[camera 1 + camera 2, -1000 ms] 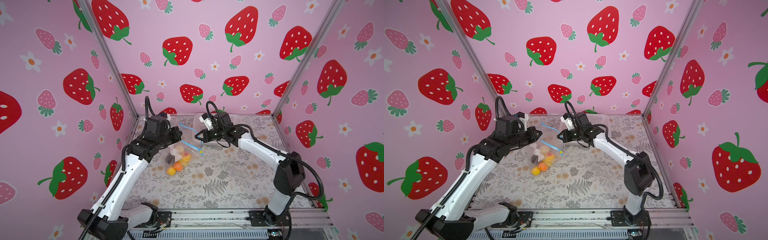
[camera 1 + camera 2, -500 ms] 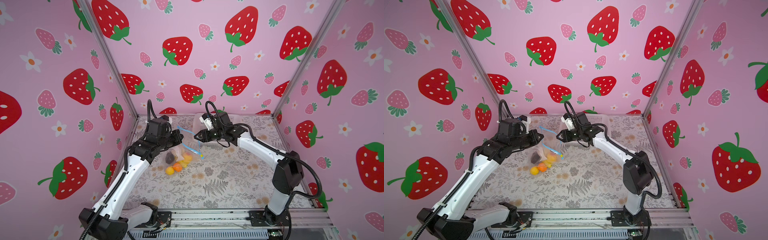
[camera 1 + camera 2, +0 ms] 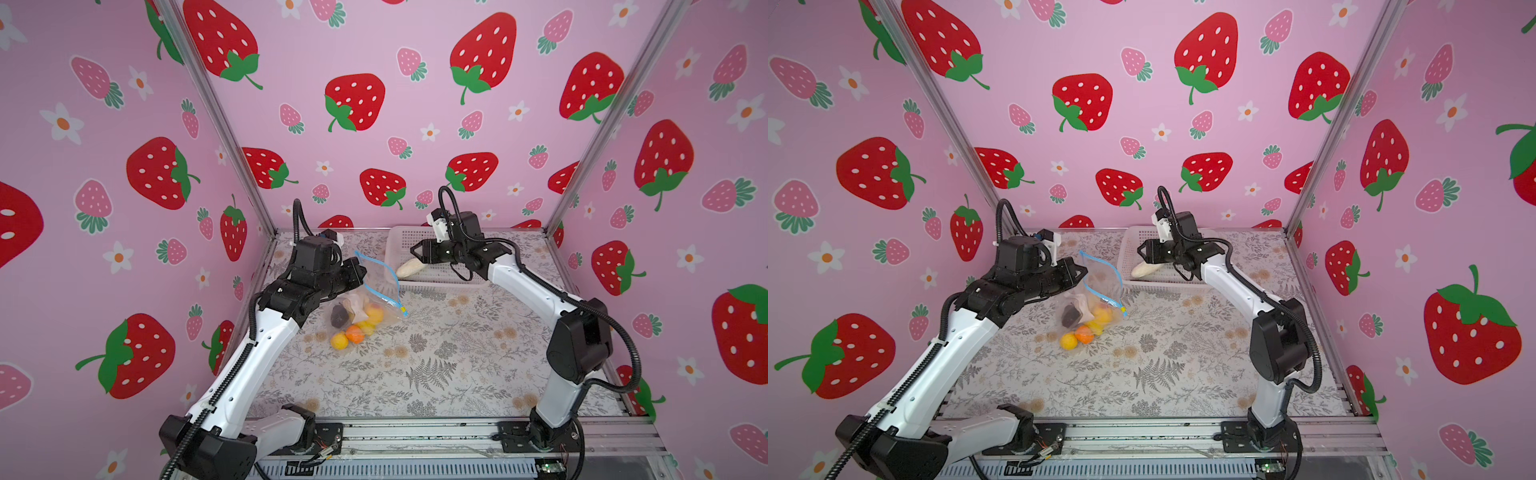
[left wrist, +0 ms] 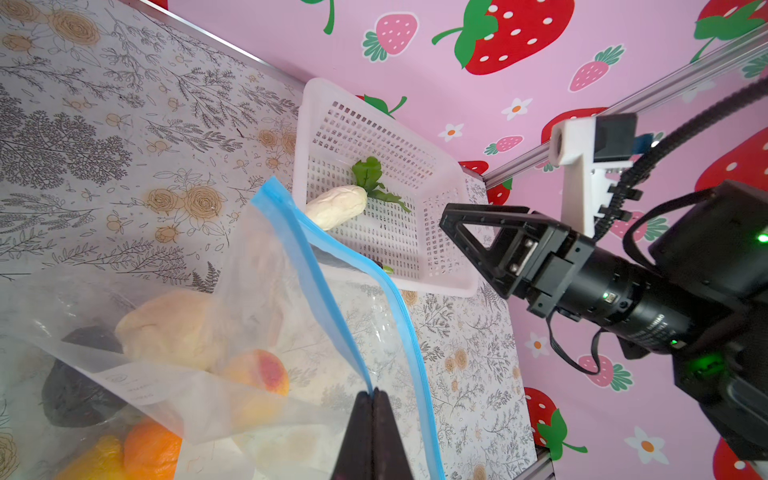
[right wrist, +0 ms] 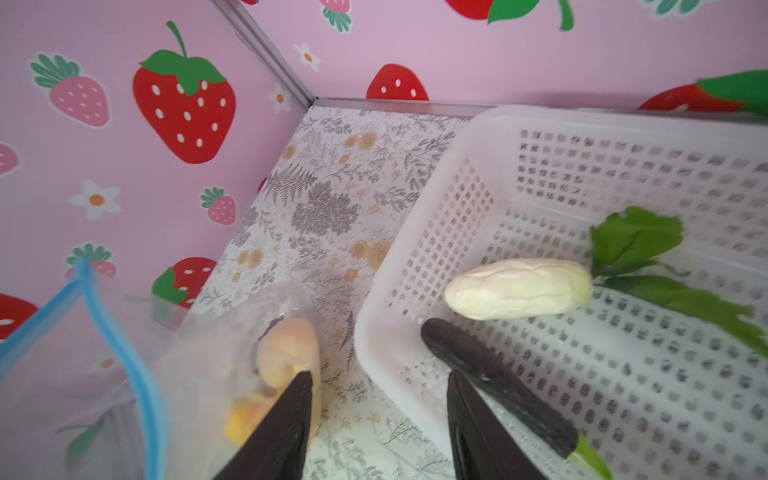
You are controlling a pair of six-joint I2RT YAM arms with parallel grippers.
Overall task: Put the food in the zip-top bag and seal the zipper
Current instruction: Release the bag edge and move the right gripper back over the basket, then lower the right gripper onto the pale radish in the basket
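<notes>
The clear zip-top bag (image 3: pixel 376 291) (image 3: pixel 1100 286) slumps on the table at left of centre, mouth up. My left gripper (image 4: pixel 374 392) (image 3: pixel 360 270) is shut on one lip of its blue zipper (image 4: pixel 309 257) (image 5: pixel 124 353), and the other lip hangs loose. Inside lie a beige piece (image 4: pixel 174 328), a peach (image 4: pixel 259 372) and a dark piece (image 3: pixel 338 316). An orange piece (image 3: pixel 354 333) and a yellow piece (image 3: pixel 339 341) sit at its low end. My right gripper (image 5: pixel 379 376) (image 3: pixel 415 251) is open and empty over the basket's near rim.
A white perforated basket (image 3: pixel 436 283) (image 5: pixel 395 324) stands at the back, right of the bag. It holds a white radish with green leaves (image 5: pixel 519 289) (image 4: pixel 336 205) and a dark long vegetable (image 5: pixel 498 382). Pink walls close in the sides and back.
My right gripper has opened, let go of the bag's mouth and drawn back towards the basket. The left gripper has come down a little with the zipper lip still pinched.
</notes>
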